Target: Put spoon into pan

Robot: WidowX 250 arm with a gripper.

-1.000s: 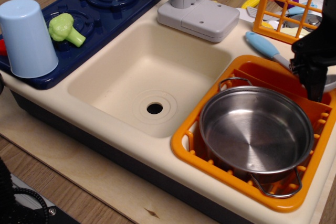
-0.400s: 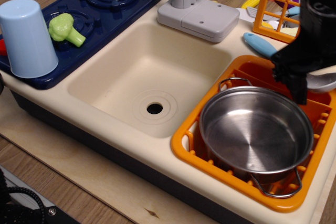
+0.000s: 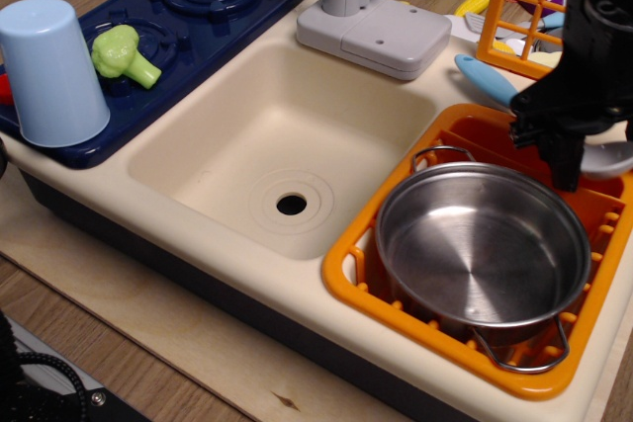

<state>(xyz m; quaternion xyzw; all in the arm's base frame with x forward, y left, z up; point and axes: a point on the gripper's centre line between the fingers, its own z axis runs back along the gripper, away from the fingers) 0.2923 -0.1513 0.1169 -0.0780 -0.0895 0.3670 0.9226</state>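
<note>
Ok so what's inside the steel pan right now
Nothing is inside the pan; its shiny bottom shows bare. The spoon is still outside, behind it at the hand, which covers the spoon's neck. What lies beneath the pan in the orange basket is hidden.

The arm is finished entirely in matte black. A bulky, rounded housing is seen at the upper right edge, with ribbed or grooved detailing on its side. Below it, the gripper (image 3: 562, 150) is formed from angular black blocks, narrowing to slim, flat black fingers (image 3: 566, 167). No markings can be made out.
</note>
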